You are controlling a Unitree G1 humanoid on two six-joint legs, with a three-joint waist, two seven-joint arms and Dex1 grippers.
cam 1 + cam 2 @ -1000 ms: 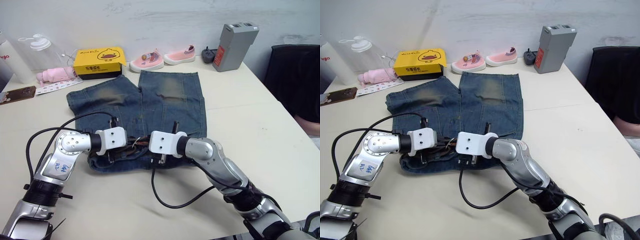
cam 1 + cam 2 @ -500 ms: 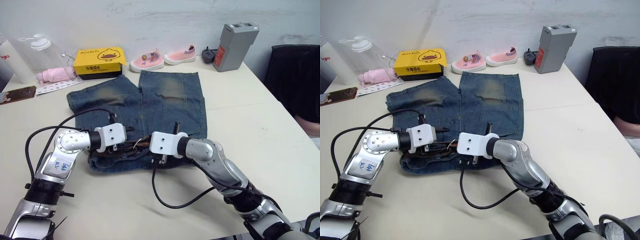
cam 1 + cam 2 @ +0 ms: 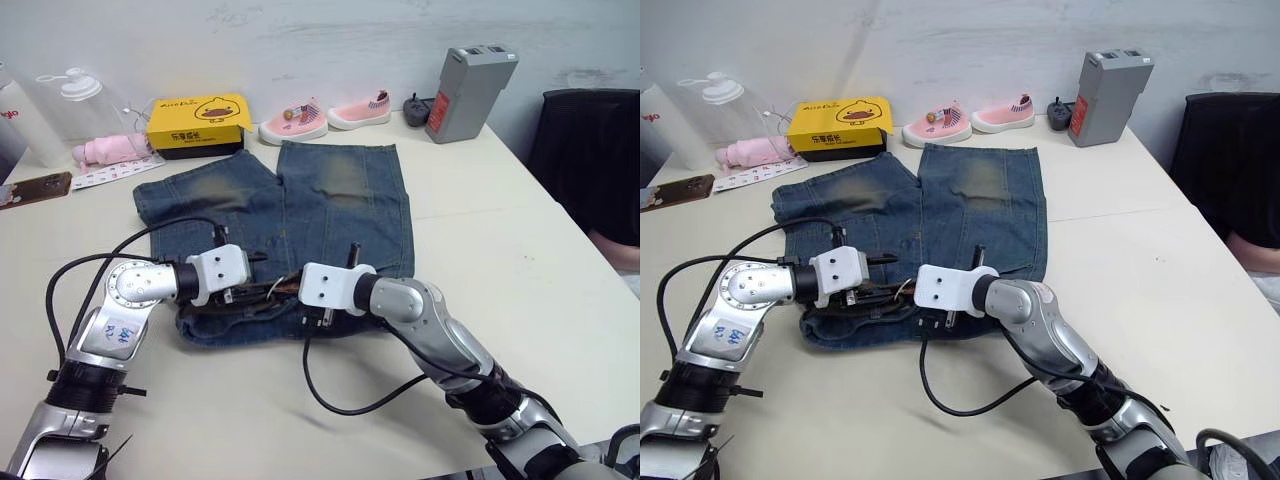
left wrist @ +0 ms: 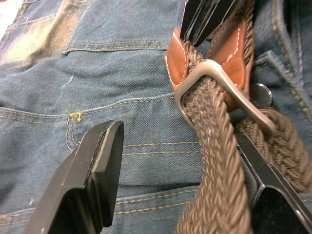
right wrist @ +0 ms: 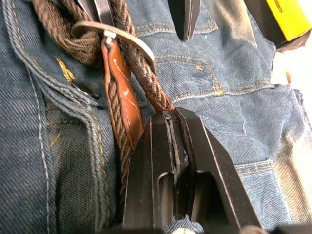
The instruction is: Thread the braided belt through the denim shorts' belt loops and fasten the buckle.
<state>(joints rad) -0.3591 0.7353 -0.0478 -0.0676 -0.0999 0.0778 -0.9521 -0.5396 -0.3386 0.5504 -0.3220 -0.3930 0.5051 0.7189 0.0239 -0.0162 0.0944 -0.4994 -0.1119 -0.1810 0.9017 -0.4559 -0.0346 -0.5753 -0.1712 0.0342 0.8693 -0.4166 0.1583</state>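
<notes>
At the denim shorts' [image 3: 300, 200] six o'clock edge, the right hand [image 5: 168, 122] pinches the braided belt [image 4: 209, 195] threaded through the buckle [image 4: 219, 87]. The left hand [image 4: 180, 165] gapes wide around it. Slack, seemingly unpinned, could slip back out.

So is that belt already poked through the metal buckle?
Yes, in the left wrist view the braided belt runs through the silver buckle frame, lying on the denim shorts.

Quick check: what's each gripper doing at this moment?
Left gripper: jaws open, straddling the braided belt below the buckle.
Right gripper: jaws shut on the braided belt.
</notes>
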